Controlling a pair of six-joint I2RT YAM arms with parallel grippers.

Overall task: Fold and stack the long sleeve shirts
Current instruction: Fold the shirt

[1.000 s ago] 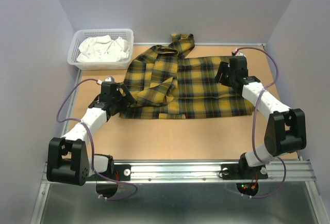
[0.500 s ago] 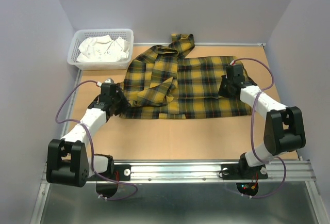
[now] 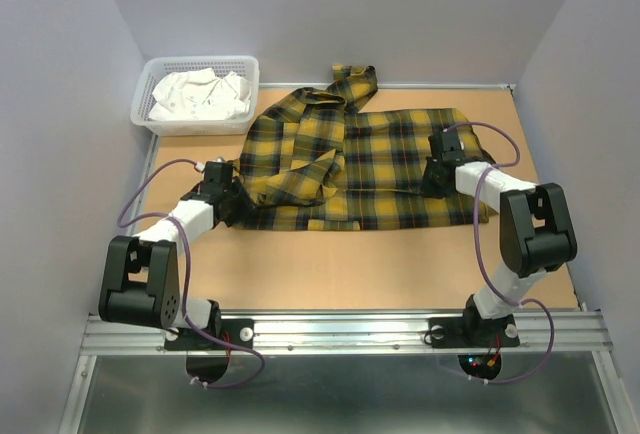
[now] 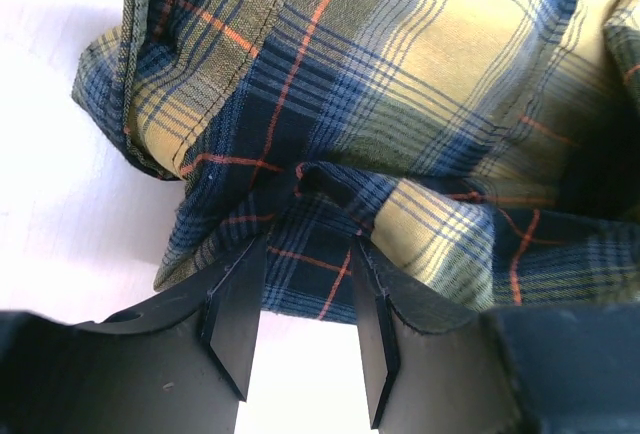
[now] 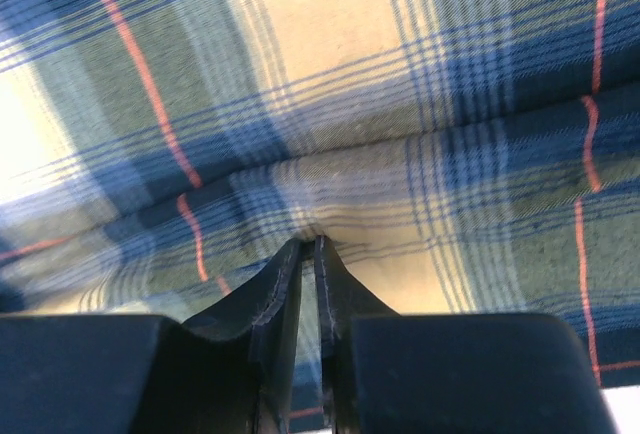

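Observation:
The long sleeve shirt, yellow with dark plaid and thin red lines, lies spread across the far half of the table, one sleeve folded over its left part. At the shirt's near left corner, my left gripper is low. In the left wrist view the left gripper has its fingers set on a puckered bunch of hem cloth. On the shirt's right side, my right gripper presses down. The right gripper is nearly closed, pinching a ridge of plaid fabric.
A white plastic basket holding a crumpled white cloth stands at the far left corner, just left of the shirt's collar. Bare wooden table lies between the shirt and the arm bases. Grey walls close in on three sides.
The right gripper has closed onto the shirt, the left only partly. The right gripper slid nearer onto the shirt's right side, and both arms have dropped lower.

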